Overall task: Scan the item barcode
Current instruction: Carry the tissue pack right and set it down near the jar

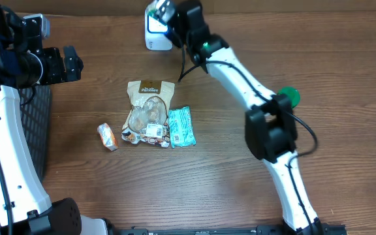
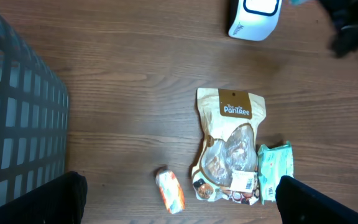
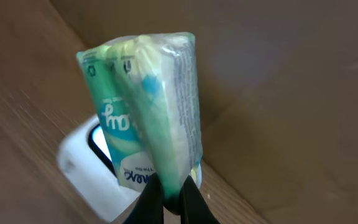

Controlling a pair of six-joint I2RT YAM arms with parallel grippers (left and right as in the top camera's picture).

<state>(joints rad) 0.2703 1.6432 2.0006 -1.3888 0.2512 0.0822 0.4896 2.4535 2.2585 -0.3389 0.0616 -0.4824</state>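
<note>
A wooden table (image 1: 240,189) fills the room's working space, with a brown cardboard wall (image 3: 291,74) at its far edge. The right gripper (image 3: 171,198) is stretched out to that far edge, its two fingers pinched tight on the bottom seam of a green-and-white packet (image 3: 148,106), which stands upright above the fingers. Just beneath and behind that packet sits the white scanner (image 1: 154,36), its lit window facing up toward it; whether packet and scanner touch is hard to say. The left gripper (image 1: 62,64) hangs over the other side of the table with its jaws spread wide and nothing between them. A dark mesh basket (image 2: 17,124) stands just beside it, toward the table's edge. Below and ahead of those open jaws lies a snack pouch (image 2: 229,146), flat on the wood. A teal pack (image 2: 276,171) lies against the pouch's far side, and a small orange packet (image 2: 169,190) lies alone near its other side. A green disc (image 1: 291,96) peeks out beside the right arm's elbow.
</note>
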